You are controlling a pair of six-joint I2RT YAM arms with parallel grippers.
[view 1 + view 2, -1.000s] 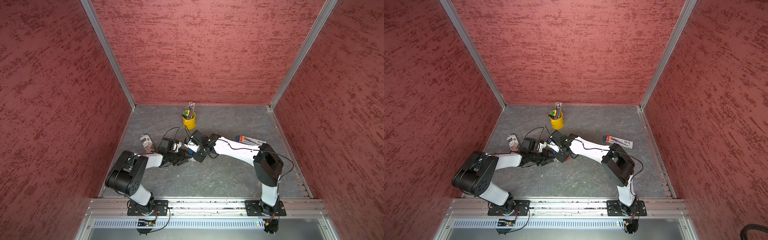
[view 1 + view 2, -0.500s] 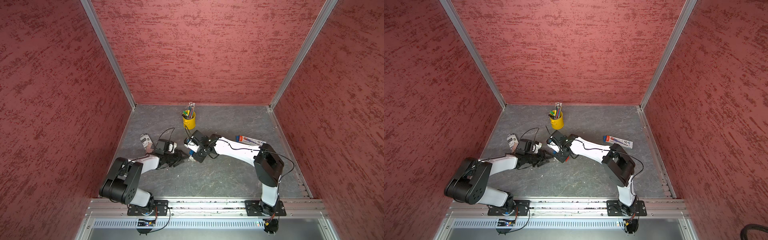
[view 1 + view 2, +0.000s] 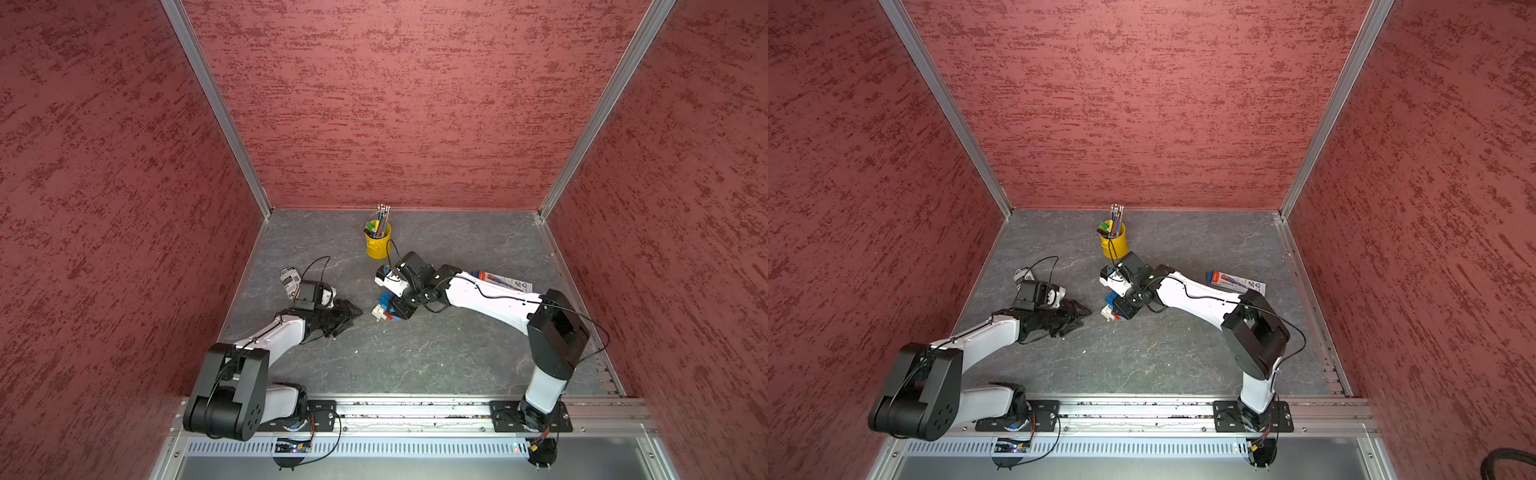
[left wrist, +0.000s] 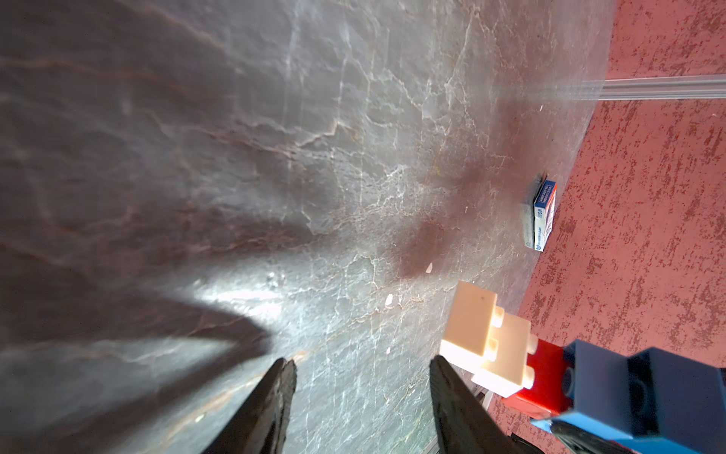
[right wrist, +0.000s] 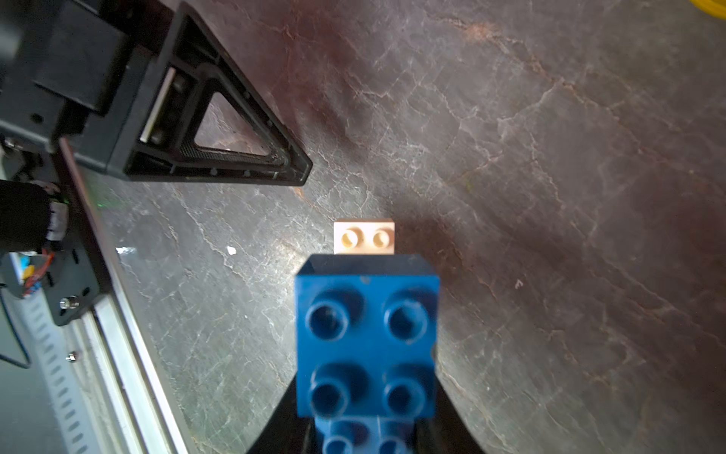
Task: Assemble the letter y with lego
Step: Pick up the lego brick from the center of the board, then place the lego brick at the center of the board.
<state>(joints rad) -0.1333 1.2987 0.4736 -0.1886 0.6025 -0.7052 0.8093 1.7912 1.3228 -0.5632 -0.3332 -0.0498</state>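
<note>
Lego Y (image 3: 385, 300) half hidden, right fingers (image 5: 277, 436) cropped

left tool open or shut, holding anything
Open and empty. In the left wrist view the left tool shows its two fingers apart, only bare table between them; the lego is outside the gap.

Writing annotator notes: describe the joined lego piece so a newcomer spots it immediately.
Start at the yellow pencil cup near the back wall, then come forward to the right gripper. Clamped in it is the lego cluster: blue, red and white studded bricks joined together, the only multicoloured blocks here; the left gripper nearby is empty.
</note>
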